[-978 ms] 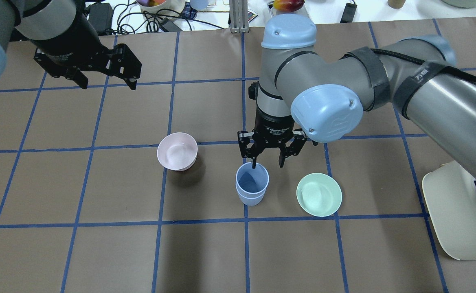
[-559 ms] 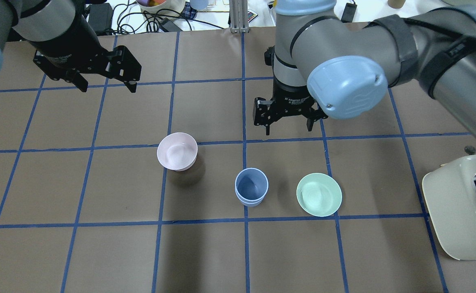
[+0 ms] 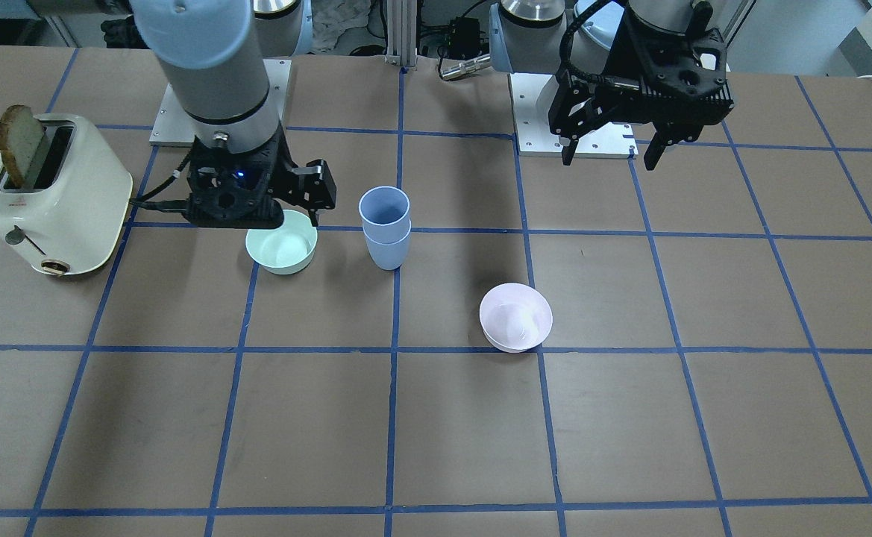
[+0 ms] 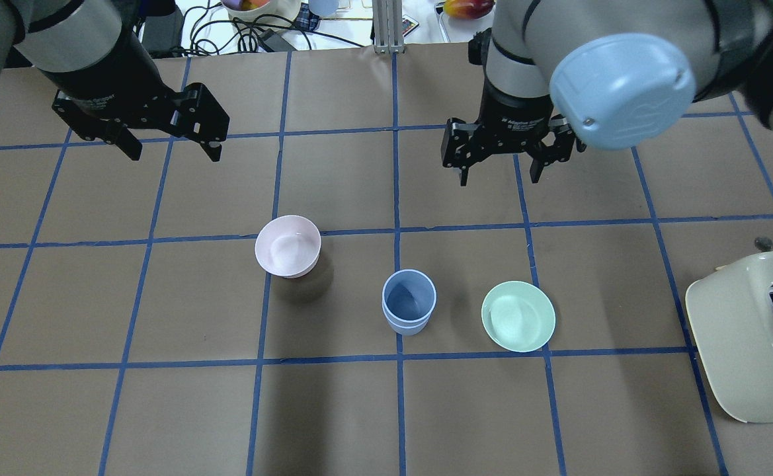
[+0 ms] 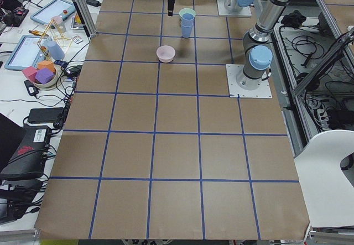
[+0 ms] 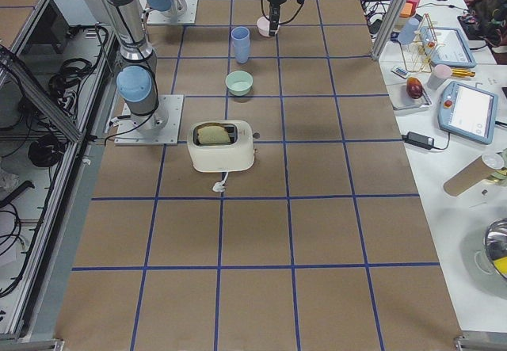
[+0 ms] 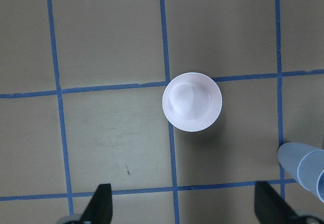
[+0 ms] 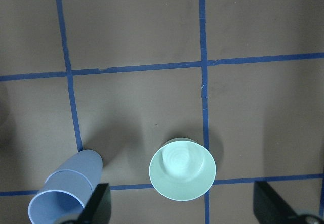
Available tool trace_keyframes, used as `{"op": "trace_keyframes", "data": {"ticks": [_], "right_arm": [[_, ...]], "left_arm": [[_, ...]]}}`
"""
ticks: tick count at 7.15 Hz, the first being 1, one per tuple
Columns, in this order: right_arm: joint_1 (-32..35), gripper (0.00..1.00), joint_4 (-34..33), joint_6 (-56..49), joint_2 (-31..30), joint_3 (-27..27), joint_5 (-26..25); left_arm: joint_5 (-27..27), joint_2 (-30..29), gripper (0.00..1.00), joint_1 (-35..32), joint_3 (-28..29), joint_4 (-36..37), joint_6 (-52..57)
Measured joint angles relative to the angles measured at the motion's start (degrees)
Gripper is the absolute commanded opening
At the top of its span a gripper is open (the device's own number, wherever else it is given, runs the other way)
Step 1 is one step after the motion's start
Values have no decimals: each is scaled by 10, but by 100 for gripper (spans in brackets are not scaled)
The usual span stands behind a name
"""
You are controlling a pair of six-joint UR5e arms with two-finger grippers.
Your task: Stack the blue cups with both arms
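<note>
Two blue cups (image 4: pixel 409 302): nested one inside the other and upright on the bench (image 4: pixel 161 410), near its middle. They sit on a blue tape line with a bowl on either side, and no pincer touches them.
left pincer (image 4: pixel 176 149): fingers spread apart and holding nothing. It hangs over the far left part of the bench, well apart from the cups. Its wrist view looks straight down on the pink bowl, with the cups at the lower right edge.
right pincer (image 4: pixel 499 173): fingers apart and empty. It hangs above the bench, farther back than the cups and a little to their right, clear of them. Its wrist view shows the mint-green bowl and the stacked cups below it.
pink bowl (image 4: pixel 287 246): upright, left of the cups and slightly farther back, not touching them.
mint-green bowl (image 4: pixel 518 316): upright, right of the cups, near them but apart.
toaster (image 4: pixel 743 344): cream-coloured, at the right edge of the bench, with a slice of bread (image 3: pixel 20 142) standing in one slot.
</note>
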Motion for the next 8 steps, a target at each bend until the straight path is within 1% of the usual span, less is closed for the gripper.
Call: {"op": "trace_keyframes", "data": {"ticks": [2, 4, 8], "right_arm": [[-15, 100, 24, -2, -37, 3, -5], [-37, 100, 45, -23, -43, 8, -10], [-49, 100, 46, -23, -45, 10, -11]], "left_arm": [[0, 0, 100, 0, -2, 2, 1], [1, 1, 100, 0, -3, 4, 0], [1, 1, 100, -1, -4, 4, 0]]}}
